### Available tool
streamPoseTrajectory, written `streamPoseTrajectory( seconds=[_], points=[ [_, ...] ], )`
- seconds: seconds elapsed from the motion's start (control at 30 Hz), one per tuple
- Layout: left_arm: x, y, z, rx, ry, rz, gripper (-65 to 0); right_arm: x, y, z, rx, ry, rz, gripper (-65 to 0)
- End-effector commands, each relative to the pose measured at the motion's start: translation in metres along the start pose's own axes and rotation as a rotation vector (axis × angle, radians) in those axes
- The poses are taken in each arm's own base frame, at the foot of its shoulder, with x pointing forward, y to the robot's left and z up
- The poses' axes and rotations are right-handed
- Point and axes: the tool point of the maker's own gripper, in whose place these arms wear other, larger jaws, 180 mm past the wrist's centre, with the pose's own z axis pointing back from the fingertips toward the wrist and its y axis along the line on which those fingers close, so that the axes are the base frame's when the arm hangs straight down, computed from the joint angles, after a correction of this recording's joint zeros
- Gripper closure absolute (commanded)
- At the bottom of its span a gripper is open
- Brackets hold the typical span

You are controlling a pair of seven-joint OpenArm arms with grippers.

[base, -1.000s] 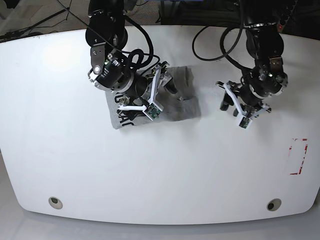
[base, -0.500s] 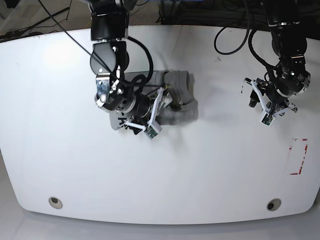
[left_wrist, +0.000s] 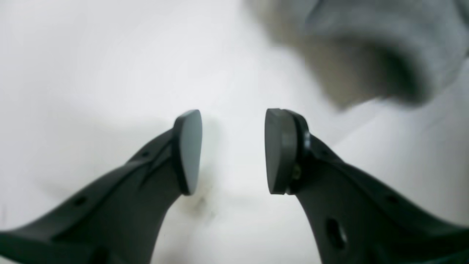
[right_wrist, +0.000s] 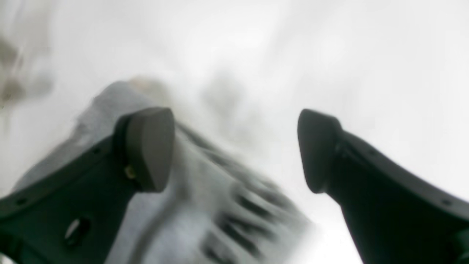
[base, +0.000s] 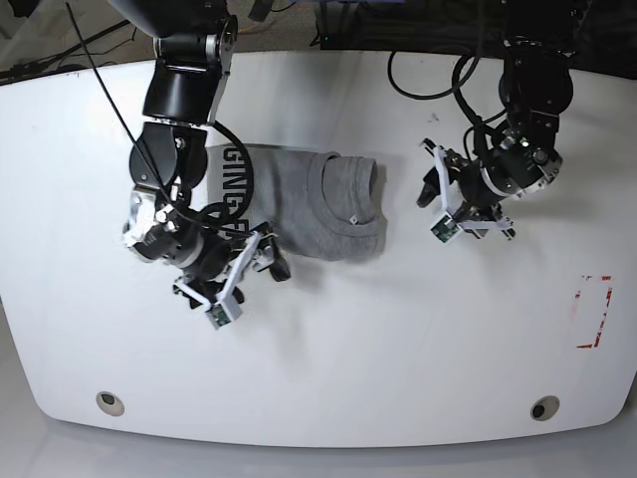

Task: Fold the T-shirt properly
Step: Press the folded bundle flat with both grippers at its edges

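The grey T-shirt (base: 309, 199) lies folded on the white table (base: 398, 339), with black lettering along its left end. My right gripper (base: 249, 274) hangs open at the shirt's front-left corner. In the right wrist view the right gripper (right_wrist: 234, 150) has one finger over the lettered T-shirt (right_wrist: 205, 220) and the other over bare table. My left gripper (base: 433, 204) stands open just right of the shirt, apart from it. In the left wrist view the left gripper (left_wrist: 232, 150) has nothing between its pads, and the T-shirt (left_wrist: 384, 47) shows blurred ahead to the right.
A red-marked rectangle (base: 595, 311) sits near the table's right edge. Two round holes (base: 110, 402) (base: 543, 407) lie near the front edge. Black cables (base: 418, 90) trail across the back behind both arms.
The right gripper has drawn off the shirt toward the front left, and the shirt now lies flatter with its lettering showing. The left arm has swung back left, close to the shirt.
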Motion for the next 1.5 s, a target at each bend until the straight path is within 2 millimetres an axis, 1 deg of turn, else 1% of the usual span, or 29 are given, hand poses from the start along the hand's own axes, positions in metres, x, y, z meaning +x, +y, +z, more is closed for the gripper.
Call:
streamPoseTrajectory(
  seconds=[0.0,0.07,0.13,0.2,0.23,0.27,0.3,0.37,0.4,0.43,0.5,0.53,0.6,0.63,0.7,0.8,0.83,0.87,0.93,1.0,1.03,1.07,1.13,1.17,1.27,1.33,1.4,1.47],
  points=[
    [0.045,-0.014,-0.001,-0.024,-0.113,-0.042,-25.3,0.014,-0.016,0.030,-0.052,-0.051,0.018,-50.1],
    [0.063,-0.027,-0.006,-0.055,-0.151,-0.053,-25.3,0.010,-0.020,0.046,-0.071,-0.057,0.017,-50.1],
    [0.076,-0.039,-0.009,-0.084,-0.179,-0.065,-25.3,0.003,-0.020,0.057,-0.079,-0.054,0.016,-49.9],
    [0.084,-0.053,-0.015,-0.120,-0.190,-0.074,-25.3,-0.006,-0.020,0.063,-0.083,-0.047,0.012,-47.4],
    [0.085,-0.061,-0.019,-0.142,-0.187,-0.071,-25.3,-0.011,-0.019,0.064,-0.082,-0.038,0.008,-43.8],
    [0.085,-0.067,-0.024,-0.161,-0.182,-0.064,-25.3,-0.017,-0.021,0.065,-0.090,-0.027,-0.002,-38.4],
    [0.088,-0.069,-0.027,-0.169,-0.183,-0.059,-25.3,-0.022,-0.024,0.065,-0.097,-0.014,-0.012,-33.5],
    [0.094,-0.070,-0.033,-0.180,-0.188,-0.047,-25.3,-0.033,-0.026,0.060,-0.097,0.018,-0.032,-26.6],
    [0.096,-0.073,-0.037,-0.192,-0.188,-0.032,-25.3,-0.043,-0.028,0.055,-0.093,0.045,-0.050,-22.2],
    [0.096,-0.075,-0.042,-0.203,-0.181,-0.020,-25.3,-0.047,-0.031,0.049,-0.089,0.055,-0.060,-20.8],
    [0.092,-0.080,-0.051,-0.225,-0.162,0.002,-25.3,-0.054,-0.039,0.041,-0.087,0.061,-0.082,-22.8],
    [0.089,-0.082,-0.055,-0.234,-0.147,0.012,-25.3,-0.061,-0.042,0.032,-0.078,0.061,-0.111,-25.0],
    [0.089,-0.076,-0.062,-0.234,-0.134,0.015,-25.3,-0.069,-0.046,0.019,-0.064,0.053,-0.154,-27.1],
    [0.086,-0.073,-0.067,-0.236,-0.118,0.021,-25.3,-0.074,-0.053,0.013,-0.064,0.050,-0.176,-27.4],
    [0.078,-0.071,-0.077,-0.248,-0.084,0.037,-25.3,-0.085,-0.064,0.006,-0.068,0.052,-0.210,-27.4],
    [0.071,-0.067,-0.092,-0.264,-0.080,0.074,-25.3,-0.099,-0.072,-0.005,-0.067,0.044,-0.261,-27.4],
    [0.070,-0.065,-0.097,-0.270,-0.091,0.089,-25.3,-0.103,-0.076,-0.006,-0.070,0.041,-0.274,-27.4],
    [0.066,-0.063,-0.100,-0.271,-0.088,0.099,-25.3,-0.104,-0.080,-0.006,-0.075,0.034,-0.278,-27.4],
    [0.053,-0.054,-0.109,-0.269,-0.068,0.121,-25.3,-0.108,-0.081,-0.006,-0.079,0.038,-0.283,-27.4],
    [0.048,-0.048,-0.116,-0.271,-0.053,0.128,-25.3,-0.109,-0.082,-0.006,-0.080,0.038,-0.285,-27.4],
    [0.049,-0.047,-0.118,-0.276,-0.054,0.123,-25.3,-0.109,-0.082,-0.006,-0.080,0.037,-0.284,-27.4],
    [0.050,-0.047,-0.118,-0.276,-0.058,0.121,-25.3,-0.108,-0.082,-0.006,-0.078,0.033,-0.287,-27.4],
    [0.049,-0.040,-0.115,-0.264,-0.057,0.112,-25.3,-0.105,-0.082,-0.004,-0.078,0.034,-0.281,-27.4],
    [0.052,-0.036,-0.112,-0.251,-0.069,0.098,-25.3,-0.101,-0.083,-0.002,-0.083,0.031,-0.268,-27.4],
    [0.066,-0.026,-0.100,-0.221,-0.113,0.058,-25.3,-0.076,-0.083,0.010,-0.092,-0.001,-0.213,-27.4],
    [0.075,-0.022,-0.093,-0.204,-0.140,0.034,-25.3,-0.067,-0.079,0.021,-0.099,0.004,-0.174,-27.4],
    [0.083,-0.015,-0.084,-0.180,-0.161,0.004,-25.3,-0.049,-0.078,0.032,-0.113,-0.016,-0.123,-27.4],
    [0.083,-0.015,-0.078,-0.171,-0.158,-0.015,-25.3,-0.036,-0.077,0.041,-0.129,-0.028,-0.080,-27.4]
  ],
)
